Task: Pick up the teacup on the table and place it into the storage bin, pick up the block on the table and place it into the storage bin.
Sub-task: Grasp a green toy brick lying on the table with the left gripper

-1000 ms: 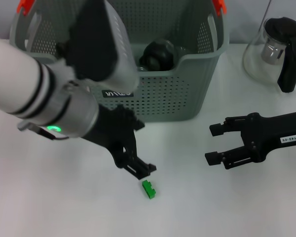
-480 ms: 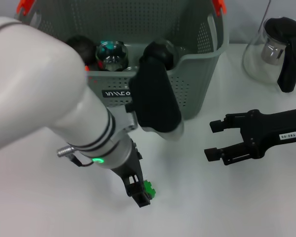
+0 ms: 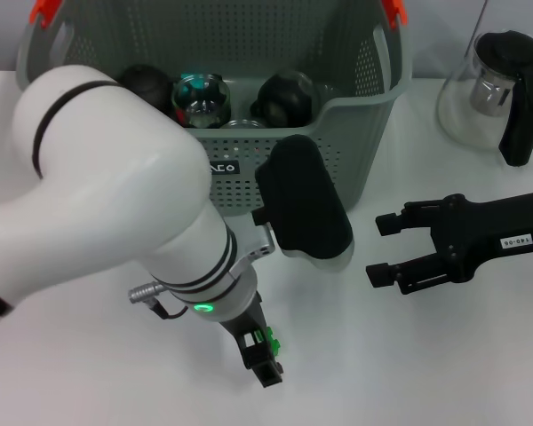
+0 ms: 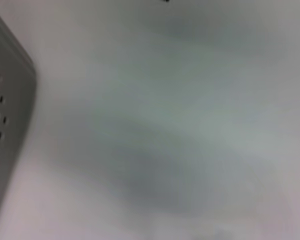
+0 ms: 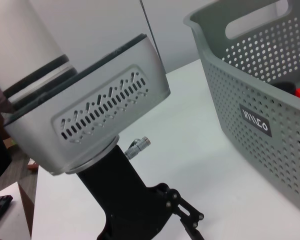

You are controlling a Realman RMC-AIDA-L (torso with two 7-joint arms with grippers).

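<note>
White table (image 3: 409, 355): left pincer (image 3: 265, 353) reaches down around green block (image 3: 268, 337).

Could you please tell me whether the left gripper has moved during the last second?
Yes. In the head view the left gripper has moved away from the storage bin, toward the near table edge, onto the green block.

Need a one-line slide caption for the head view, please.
Left gripper down at the green block before the storage bin.
</note>
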